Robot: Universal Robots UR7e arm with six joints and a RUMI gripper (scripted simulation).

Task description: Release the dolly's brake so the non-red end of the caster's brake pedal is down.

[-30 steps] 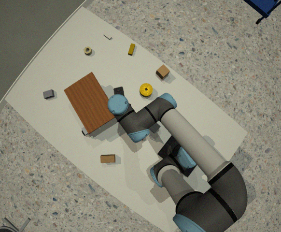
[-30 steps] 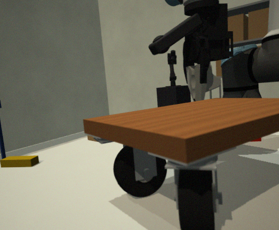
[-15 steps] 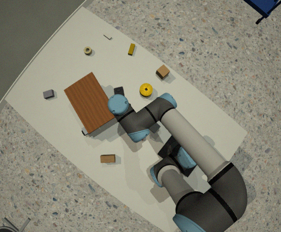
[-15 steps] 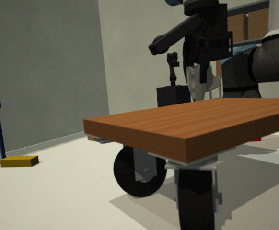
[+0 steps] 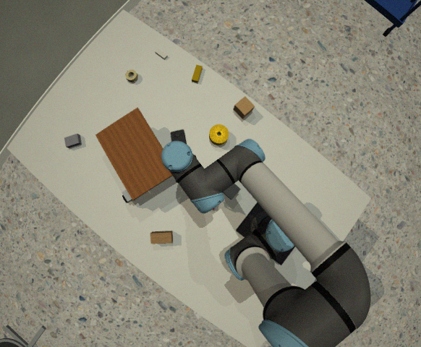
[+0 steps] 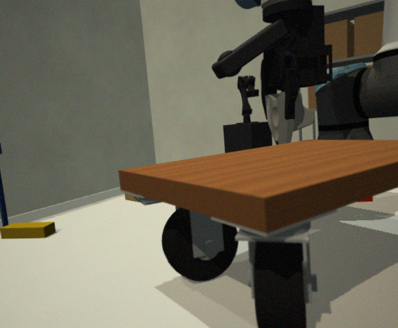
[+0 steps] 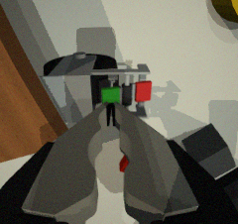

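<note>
While its two fingers are pressed together with nothing between them, the pincer [image 7: 115,127] points down at the brake pedal of the dolly's [image 5: 132,152] caster [image 7: 79,65], just off the wooden deck's edge. Straight ahead of the fingertips sits the green end [image 7: 111,94] of the pedal, with the red end [image 7: 143,90] just to its right. The dolly stands on the pale surface [image 5: 91,97] on its wheels, its deck level. A yellow ring [image 5: 218,134] lies beyond the pincer, apart from it.

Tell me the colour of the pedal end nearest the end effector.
Green; the other end is red. Wrist view shows it best.
</note>
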